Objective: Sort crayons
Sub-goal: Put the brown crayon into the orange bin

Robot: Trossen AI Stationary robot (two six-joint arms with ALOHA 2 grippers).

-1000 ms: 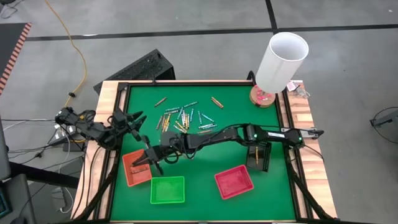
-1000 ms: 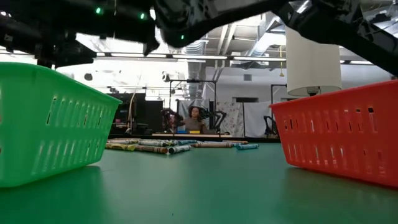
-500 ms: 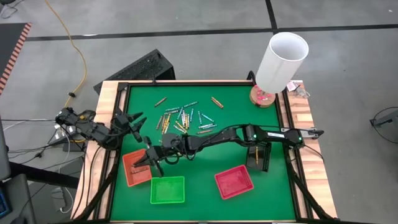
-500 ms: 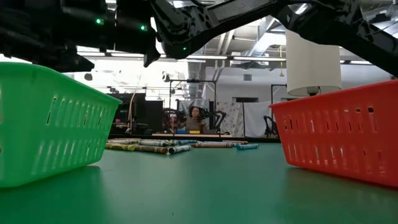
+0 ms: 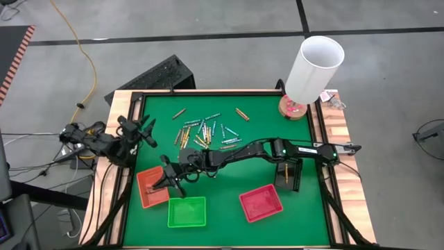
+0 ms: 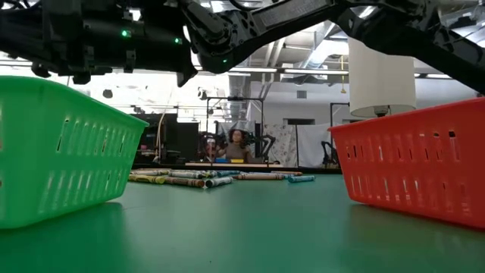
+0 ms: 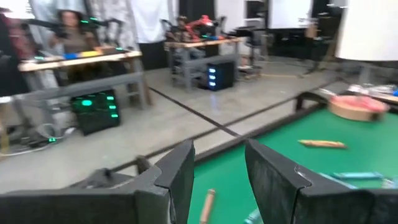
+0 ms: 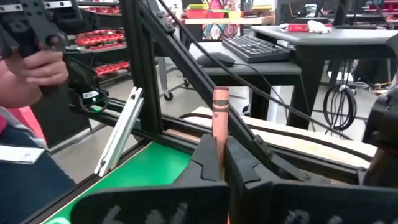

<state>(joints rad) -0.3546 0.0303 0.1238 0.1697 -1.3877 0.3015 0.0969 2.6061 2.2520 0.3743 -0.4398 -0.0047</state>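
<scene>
Many crayons (image 5: 202,132) lie in a loose pile at the middle of the green table; the low view shows them too (image 6: 212,179). My right gripper (image 5: 165,182) reaches across the table and hangs over the orange tray (image 5: 147,194), shut on a reddish-brown crayon (image 8: 220,115). My left gripper (image 5: 142,128) stands open at the table's left edge, pointing across the table, with nothing between its fingers (image 7: 219,155). My right gripper pinches the reddish-brown crayon by one end (image 8: 219,163) between its two fingers. The rest of the crayon juts out from between them, its other end (image 8: 221,93) free. The crayon is lifted clear, above the orange tray.
A green tray (image 5: 187,212), a red tray (image 5: 261,203) and a black tray (image 5: 288,173) stand along the near half. A tall white cylinder (image 5: 313,68) stands at the far right corner. A person's hand (image 8: 38,68) shows beyond the table's near edge.
My left gripper has turned at the wrist and swung a little toward the table's far edge, staying open. My right gripper has sunk slightly over the orange tray and rolled a bit, still shut on the crayon.
</scene>
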